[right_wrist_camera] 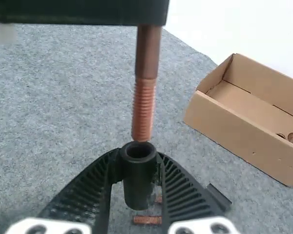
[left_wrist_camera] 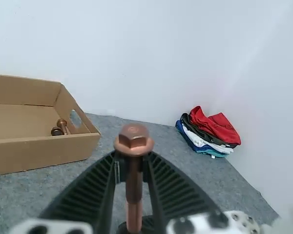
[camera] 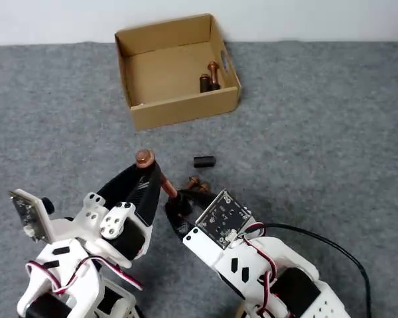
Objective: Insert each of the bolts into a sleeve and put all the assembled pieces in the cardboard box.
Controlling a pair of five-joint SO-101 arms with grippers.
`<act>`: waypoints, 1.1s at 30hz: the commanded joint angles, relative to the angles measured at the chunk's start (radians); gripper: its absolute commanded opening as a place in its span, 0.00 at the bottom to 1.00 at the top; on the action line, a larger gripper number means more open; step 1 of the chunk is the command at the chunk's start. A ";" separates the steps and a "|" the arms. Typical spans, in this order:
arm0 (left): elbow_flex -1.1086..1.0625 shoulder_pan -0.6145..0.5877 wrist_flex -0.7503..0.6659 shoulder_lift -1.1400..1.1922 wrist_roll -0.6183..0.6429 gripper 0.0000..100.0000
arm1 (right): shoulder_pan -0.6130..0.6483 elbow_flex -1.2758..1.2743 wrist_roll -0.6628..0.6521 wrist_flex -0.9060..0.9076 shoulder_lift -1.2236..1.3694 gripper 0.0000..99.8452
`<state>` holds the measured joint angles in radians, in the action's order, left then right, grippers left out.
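My left gripper is shut on a copper bolt, its hex head sticking out past the fingertips. The bolt's threaded tip hangs just above the mouth of a black sleeve, apart from it. My right gripper is shut on that sleeve, held upright. A second black sleeve lies on the carpet, with two more copper bolts nearby. The cardboard box holds assembled pieces in one corner.
Grey carpet covers the table. A white wall rises behind the box. A pile of folded clothes lies by the wall, off to the side. A black cable trails from the right arm.
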<state>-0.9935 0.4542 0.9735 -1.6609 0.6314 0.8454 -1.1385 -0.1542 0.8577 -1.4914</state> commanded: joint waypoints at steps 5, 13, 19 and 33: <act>-0.038 0.006 0.057 -0.011 0.009 0.00 | 0.005 0.021 -0.011 -0.027 -0.007 0.01; -0.108 0.008 0.068 -0.011 -0.005 0.00 | 0.005 0.054 -0.012 -0.027 0.001 0.01; -0.108 0.081 0.152 -0.011 -0.135 0.00 | 0.004 0.054 -0.012 -0.022 0.001 0.01; -0.104 0.141 0.376 -0.005 -0.212 0.20 | 0.004 0.051 -0.012 -0.021 0.001 0.01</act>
<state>-1.0886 0.5831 1.2942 -1.6763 0.4335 0.8500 -1.1431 -0.1588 0.8608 -1.4883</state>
